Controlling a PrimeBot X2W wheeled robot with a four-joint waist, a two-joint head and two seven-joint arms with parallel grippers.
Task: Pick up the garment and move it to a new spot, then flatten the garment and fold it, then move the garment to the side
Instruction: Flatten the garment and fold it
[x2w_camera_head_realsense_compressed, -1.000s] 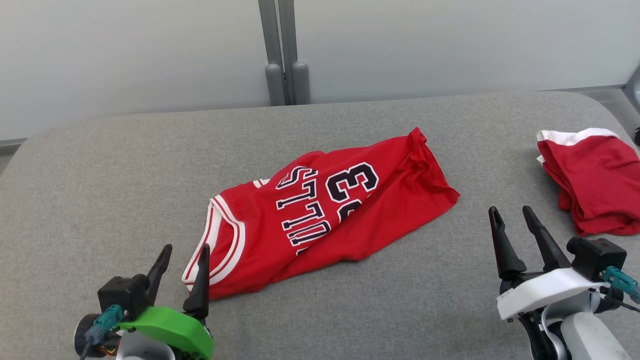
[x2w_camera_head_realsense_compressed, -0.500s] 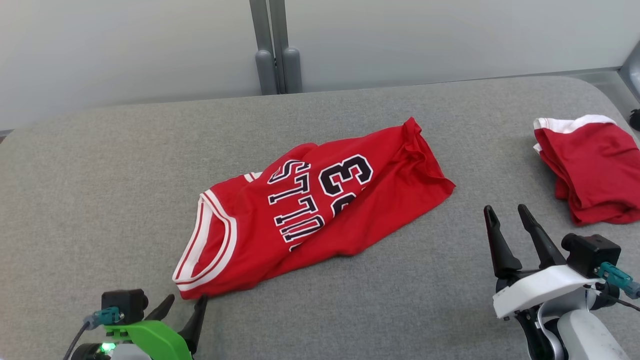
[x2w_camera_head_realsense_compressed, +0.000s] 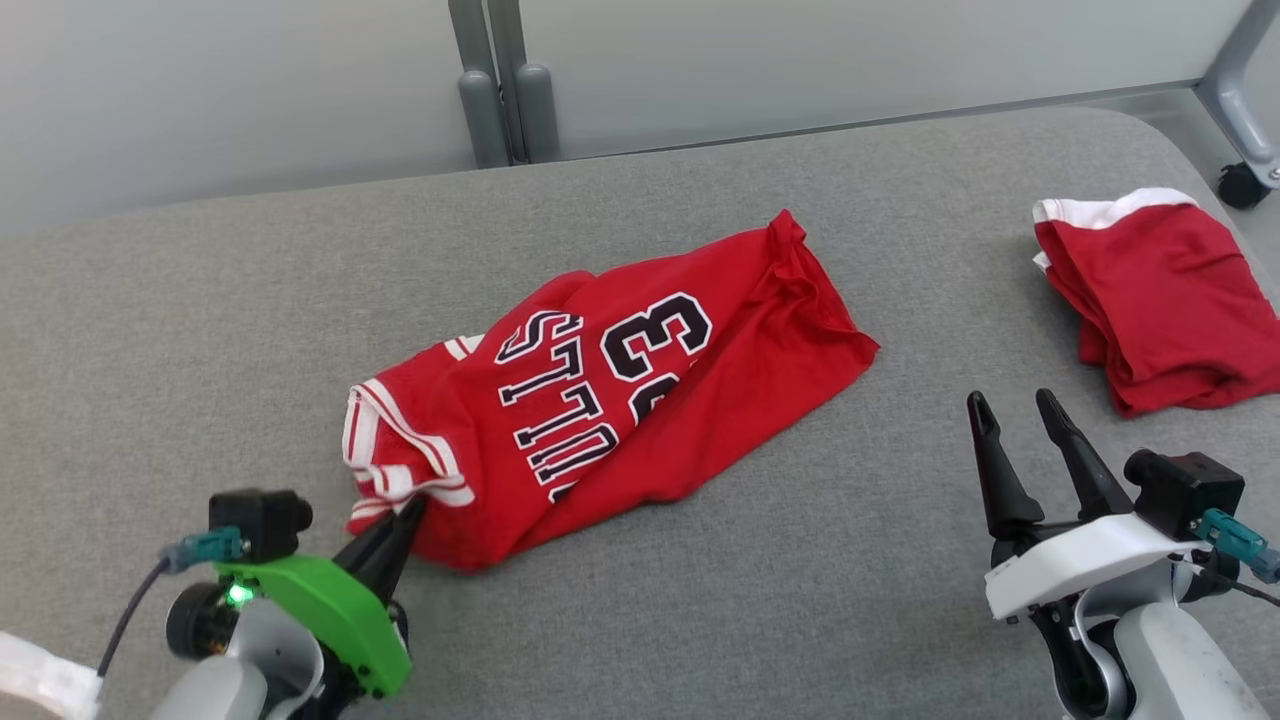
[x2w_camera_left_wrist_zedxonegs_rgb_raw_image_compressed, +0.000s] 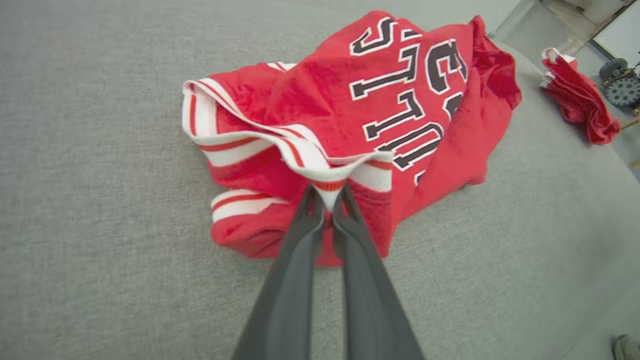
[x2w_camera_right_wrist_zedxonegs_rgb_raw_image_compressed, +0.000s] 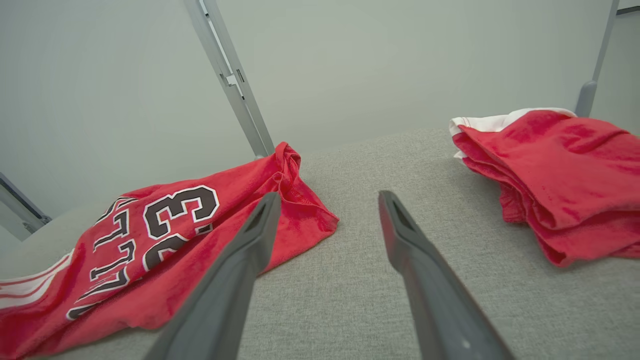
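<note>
The garment is a red basketball jersey with black lettering and white-and-red trim, lying crumpled in the middle of the grey table. My left gripper is shut on the garment's white trimmed edge at its near left corner; in the left wrist view the trim is pinched between the fingertips and pulled up off the cloth below. My right gripper stands open over bare table to the right of the garment, with nothing between its fingers.
A second red cloth with a white edge lies folded at the table's far right, also seen beyond my right gripper. Grey frame posts stand behind the table. A castor wheel sits past the right corner.
My left gripper has moved forward onto the garment's trimmed corner and shut on it, bunching the edge up. The head camera has shifted, sliding the whole scene. The right gripper stays open.
</note>
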